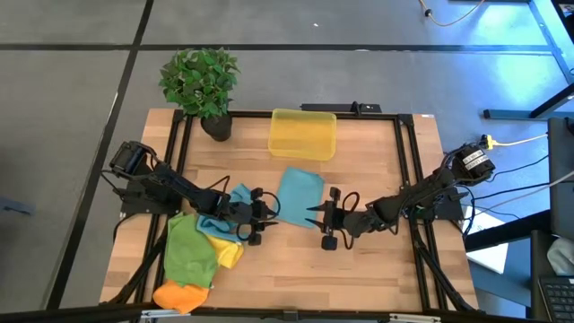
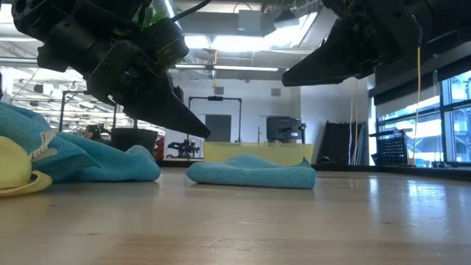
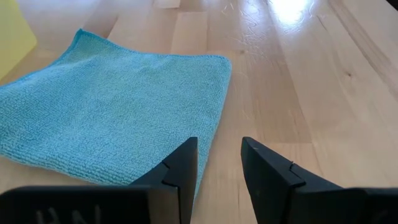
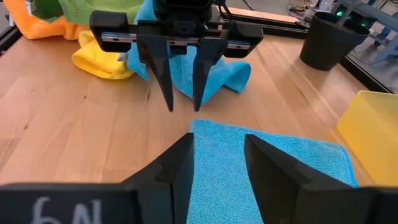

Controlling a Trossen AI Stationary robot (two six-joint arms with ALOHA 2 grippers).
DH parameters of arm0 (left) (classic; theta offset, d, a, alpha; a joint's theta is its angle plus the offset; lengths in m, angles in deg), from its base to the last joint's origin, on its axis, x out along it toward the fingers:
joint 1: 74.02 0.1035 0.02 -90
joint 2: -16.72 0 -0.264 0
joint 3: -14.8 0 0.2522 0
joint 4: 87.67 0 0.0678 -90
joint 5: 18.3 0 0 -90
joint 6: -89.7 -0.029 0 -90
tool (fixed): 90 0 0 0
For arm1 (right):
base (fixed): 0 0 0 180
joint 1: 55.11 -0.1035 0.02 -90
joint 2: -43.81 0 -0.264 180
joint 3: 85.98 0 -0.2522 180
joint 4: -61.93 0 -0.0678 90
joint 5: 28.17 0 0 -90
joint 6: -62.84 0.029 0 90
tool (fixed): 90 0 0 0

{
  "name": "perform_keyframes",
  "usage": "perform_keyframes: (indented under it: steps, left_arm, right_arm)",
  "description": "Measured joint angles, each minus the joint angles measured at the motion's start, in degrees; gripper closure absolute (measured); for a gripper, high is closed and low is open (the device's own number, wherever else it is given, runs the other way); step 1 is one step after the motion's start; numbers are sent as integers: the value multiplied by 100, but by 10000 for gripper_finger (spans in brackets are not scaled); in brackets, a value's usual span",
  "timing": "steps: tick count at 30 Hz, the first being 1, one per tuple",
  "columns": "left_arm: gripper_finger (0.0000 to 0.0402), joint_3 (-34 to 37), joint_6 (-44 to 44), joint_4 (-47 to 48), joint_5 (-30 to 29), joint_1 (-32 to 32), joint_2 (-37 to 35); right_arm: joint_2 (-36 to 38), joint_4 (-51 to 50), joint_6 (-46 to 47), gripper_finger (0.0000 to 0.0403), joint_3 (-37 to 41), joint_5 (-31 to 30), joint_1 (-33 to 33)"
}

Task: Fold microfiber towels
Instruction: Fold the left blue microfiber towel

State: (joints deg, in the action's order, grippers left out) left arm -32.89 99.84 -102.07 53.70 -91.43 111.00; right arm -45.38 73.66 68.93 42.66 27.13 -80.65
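A teal-blue towel (image 1: 300,190) lies flat on the table's middle, just in front of the bin; it also shows in the low view (image 2: 250,173). My left gripper (image 1: 276,208) is open and hangs above the table at the towel's near left corner (image 3: 214,140), touching nothing. My right gripper (image 1: 310,212) is open and faces it from the right, above the towel's near edge (image 4: 217,134), also clear of it. A heap of towels lies at the near left: teal (image 1: 224,211), green (image 1: 190,247), yellow (image 1: 230,254) and orange (image 1: 179,294).
A translucent yellow bin (image 1: 303,133) stands at the far middle, and a potted plant (image 1: 202,85) at the far left corner. Bare wood lies to the right of the flat towel and along the near edge (image 1: 359,278).
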Motion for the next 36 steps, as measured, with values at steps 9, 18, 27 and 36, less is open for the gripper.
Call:
perform_keyframes:
  steps: [9,18,27,36]
  left_arm:
    - [285,0,0,0,0,1,0]
    - [285,0,-10,0,-35,-1,0]
    - [285,0,-19,2,-68,0,0]
    - [285,0,-15,2,-68,0,0]
  right_arm:
    - [0,-8,-18,260,0,2,0]
    - [0,-14,-10,260,0,139,1]
    - [0,-43,29,260,0,138,1]
    - [0,-83,97,260,0,138,1]
